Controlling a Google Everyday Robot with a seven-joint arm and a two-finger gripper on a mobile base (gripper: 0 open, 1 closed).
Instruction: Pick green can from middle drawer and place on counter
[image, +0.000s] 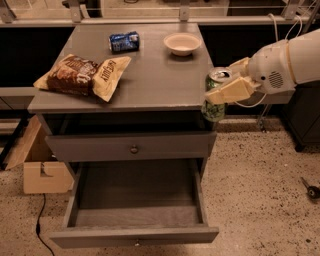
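Observation:
My gripper (226, 86) is shut on the green can (215, 97), a dark-green can with a silver top. It holds the can upright in the air just off the right front corner of the counter (150, 75), with the can's top well above the counter's edge. The middle drawer (136, 210) is pulled open below, and its grey floor is bare. The white arm reaches in from the right.
On the counter lie a chip bag (82, 75) at the left, a blue can (124, 41) on its side at the back, and a white bowl (182, 43) at the back right. A drawer front with a knob (133, 148) is closed. A cardboard box (37, 167) stands at the left.

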